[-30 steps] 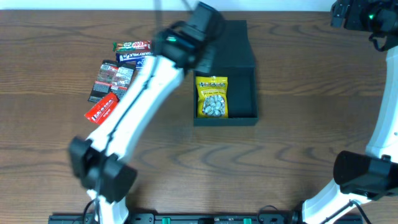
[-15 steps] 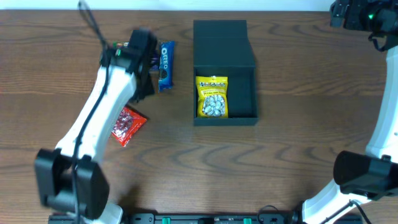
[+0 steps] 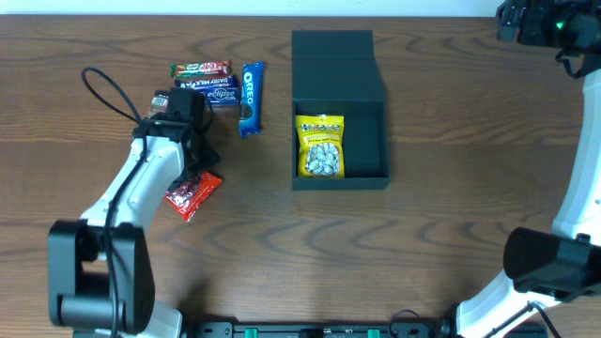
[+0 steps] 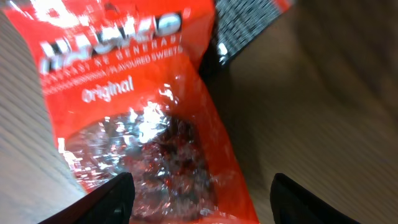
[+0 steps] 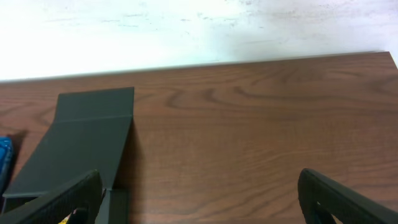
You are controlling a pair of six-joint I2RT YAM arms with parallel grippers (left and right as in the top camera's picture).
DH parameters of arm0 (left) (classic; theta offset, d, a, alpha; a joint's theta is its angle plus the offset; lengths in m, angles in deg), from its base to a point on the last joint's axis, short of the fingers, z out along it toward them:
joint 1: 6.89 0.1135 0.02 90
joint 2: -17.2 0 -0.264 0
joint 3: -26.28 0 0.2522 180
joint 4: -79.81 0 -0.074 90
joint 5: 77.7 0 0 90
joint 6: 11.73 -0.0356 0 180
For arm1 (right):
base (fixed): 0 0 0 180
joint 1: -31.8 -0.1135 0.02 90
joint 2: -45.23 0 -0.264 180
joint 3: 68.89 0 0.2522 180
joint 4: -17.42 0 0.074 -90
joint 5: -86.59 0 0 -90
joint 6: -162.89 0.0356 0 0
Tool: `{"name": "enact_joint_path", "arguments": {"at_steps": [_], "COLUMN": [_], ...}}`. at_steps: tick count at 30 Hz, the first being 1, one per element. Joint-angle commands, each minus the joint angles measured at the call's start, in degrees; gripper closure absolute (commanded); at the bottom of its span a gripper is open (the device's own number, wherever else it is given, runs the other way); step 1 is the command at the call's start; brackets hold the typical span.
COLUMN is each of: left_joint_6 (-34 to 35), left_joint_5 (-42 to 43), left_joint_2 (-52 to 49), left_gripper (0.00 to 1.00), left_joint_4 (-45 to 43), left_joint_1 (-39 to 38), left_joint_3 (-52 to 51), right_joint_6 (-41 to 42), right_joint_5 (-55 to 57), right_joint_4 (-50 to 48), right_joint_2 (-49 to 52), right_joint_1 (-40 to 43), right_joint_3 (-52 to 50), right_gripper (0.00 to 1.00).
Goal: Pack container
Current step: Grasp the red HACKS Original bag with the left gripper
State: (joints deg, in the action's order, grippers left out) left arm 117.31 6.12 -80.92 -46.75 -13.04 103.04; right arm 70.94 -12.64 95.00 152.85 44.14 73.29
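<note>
Both tools gape wide, the left tool (image 4: 199, 193) over a red packet (image 4: 137, 124) cropped by frame.

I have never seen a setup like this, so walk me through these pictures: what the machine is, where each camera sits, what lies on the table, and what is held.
Two robot arms work at a wooden table. One picture looks down from above; the other two come from cameras on each wrist.

The left gripper hangs open over a red sweets packet, holding nothing. The right gripper is open and empty at the far corner, looking toward the dark box.

The box lies with its lid flap open, a yellow snack bag inside. Left of it lie a blue biscuit packet and other snack packets.
</note>
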Motion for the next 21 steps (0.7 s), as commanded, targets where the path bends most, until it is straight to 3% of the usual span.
{"name": "enact_joint_path", "arguments": {"at_steps": [1,4,9,14,21], "left_joint_6": [4.74,4.96,5.79,5.77,5.75], "left_joint_5": [0.66,2.34,3.15,3.26,3.89], "left_joint_2": [-3.61,-6.1,-6.84,-6.84,-6.01], "left_gripper": [0.28,0.34,0.69,0.94,0.94], "left_joint_4": [-0.59,-1.44,-1.62,-1.29,1.09], "left_joint_1": [0.13,0.15,0.15,0.15,0.11], "left_joint_3": [-0.26,-0.26,-0.24,-0.22,1.73], "right_joint_6": [-0.46,-0.46,-0.46,-0.48,-0.46], "right_joint_5": [-0.28,-0.28,-0.28,-0.26,-0.26], "right_joint_4": [0.11,0.11,0.07,-0.15,-0.15], "right_joint_2": [-0.63,-0.63,-0.63,-0.63,-0.63], "right_joint_1": [0.44,0.44,0.44,0.44,0.44], "right_joint_3": [-0.28,-0.28,-0.28,-0.28,-0.28], "right_gripper": [0.01,0.01,0.01,0.01,0.01]}}
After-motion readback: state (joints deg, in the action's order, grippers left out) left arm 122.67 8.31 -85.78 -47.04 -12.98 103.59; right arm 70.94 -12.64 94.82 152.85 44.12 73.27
